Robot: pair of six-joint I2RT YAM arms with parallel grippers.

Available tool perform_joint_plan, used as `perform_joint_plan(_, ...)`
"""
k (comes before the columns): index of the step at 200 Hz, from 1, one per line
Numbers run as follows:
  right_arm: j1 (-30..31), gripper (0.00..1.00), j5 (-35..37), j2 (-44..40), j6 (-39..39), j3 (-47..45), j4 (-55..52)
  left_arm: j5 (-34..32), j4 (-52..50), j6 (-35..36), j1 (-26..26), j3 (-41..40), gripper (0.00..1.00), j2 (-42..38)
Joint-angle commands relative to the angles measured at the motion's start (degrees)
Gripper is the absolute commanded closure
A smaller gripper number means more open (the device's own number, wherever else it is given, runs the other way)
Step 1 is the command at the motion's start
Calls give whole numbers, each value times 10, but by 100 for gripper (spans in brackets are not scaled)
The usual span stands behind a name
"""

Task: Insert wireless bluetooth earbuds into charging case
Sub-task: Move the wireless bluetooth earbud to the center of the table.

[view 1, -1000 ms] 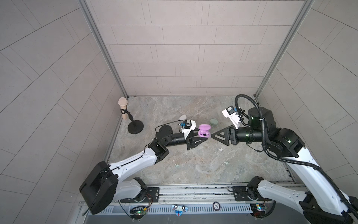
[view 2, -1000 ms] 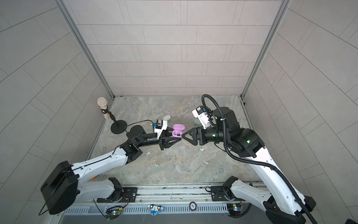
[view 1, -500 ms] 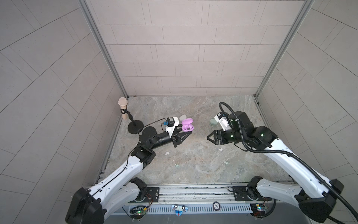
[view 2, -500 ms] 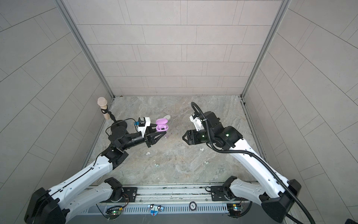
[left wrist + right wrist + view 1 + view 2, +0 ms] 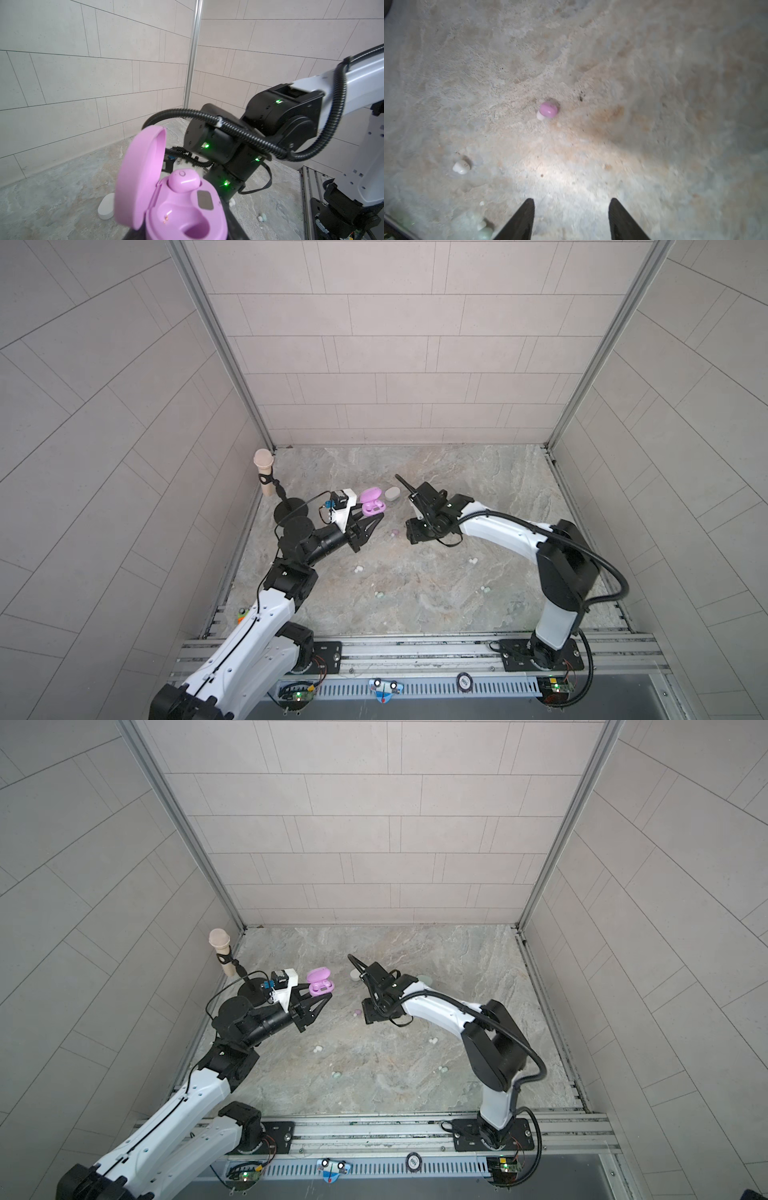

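**Right arm drops from the case toward the loose bud**

Both arms have drawn apart over the last second. The left gripper (image 5: pixel 375 515) has carried the lilac charging case (image 5: pixel 371 504) back toward 9 o'clock. The right gripper (image 5: pixel 572 204) has swung off it to point down at the worktop (image 5: pixel 457 472). The left gripper is clamped on the case, lid up, with one seated lilac earbud (image 5: pixel 184 180) and an empty socket (image 5: pixel 193 228) beside it. The right gripper's jaws stand moderately apart with nothing between them.

In a top view the loose lilac earbud (image 5: pixel 393 533) lies on the worktop at about 4 o'clock from the case and just at 9 o'clock of the right gripper. The wrist view shows it ahead of the tips, not yet between them. A good pick probably means centring the jaws over the bud, then descending straight and closing gently, since so small and rounded a piece could squirt out.

A white earbud (image 5: pixel 460 166) lies well clear at 7 o'clock of the lilac one. The white case (image 5: pixel 392 493) sits at 2 o'clock of the held case. Nothing blocks the descent.
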Motion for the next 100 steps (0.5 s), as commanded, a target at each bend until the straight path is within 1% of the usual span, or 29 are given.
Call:
perform_joint_plan(1, 2, 45, 25, 64, -33, 81, 2, -2, 2, -4, 4, -8, 81, -17)
perform_joint_plan(32, 12, 50, 30, 163, -70, 203, -59, -4, -13, -4, 4, -12, 81, -35)
perform_joint_plan(52, 15, 54, 27, 208, -86, 258, -97, -5, -19, -6, 4, -15, 81, -45)
perform_joint_plan(82, 18, 64, 17, 244, -102, 293, -126, -3, -22, -9, 4, -19, 81, -53)
perform_joint_plan(100, 20, 68, 17, 254, -108, 300, -136, -2, -22, -10, 3, -21, 81, -55)
